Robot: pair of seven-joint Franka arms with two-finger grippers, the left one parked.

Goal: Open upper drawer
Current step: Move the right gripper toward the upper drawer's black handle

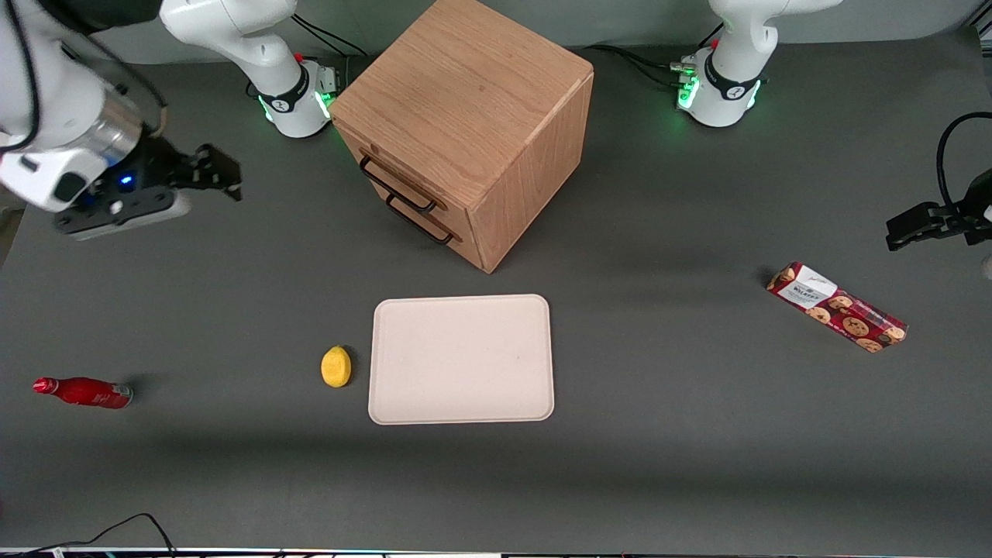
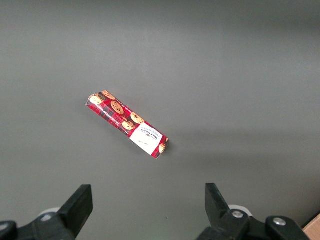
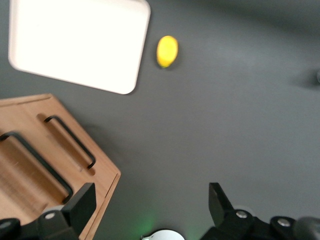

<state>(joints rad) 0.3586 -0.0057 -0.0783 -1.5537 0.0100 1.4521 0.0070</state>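
The oak cabinet [image 1: 465, 116] stands at the middle of the table, farther from the front camera than the tray. Its upper drawer [image 1: 403, 180] is shut, with a thin black bar handle [image 1: 397, 186]; the lower drawer's matching handle [image 1: 420, 222] sits just under it. My right gripper [image 1: 221, 177] is open and empty. It hovers above the table in front of the drawer fronts, well apart from them, toward the working arm's end. In the right wrist view both handles show, the upper drawer's handle [image 3: 35, 165] and the lower one [image 3: 70, 141], with the gripper [image 3: 150, 210] clear of the cabinet.
A white tray [image 1: 461, 358] lies nearer the front camera than the cabinet, with a yellow lemon [image 1: 335, 366] beside it. A red bottle [image 1: 81, 391] lies toward the working arm's end. A cookie box [image 1: 837, 307] lies toward the parked arm's end.
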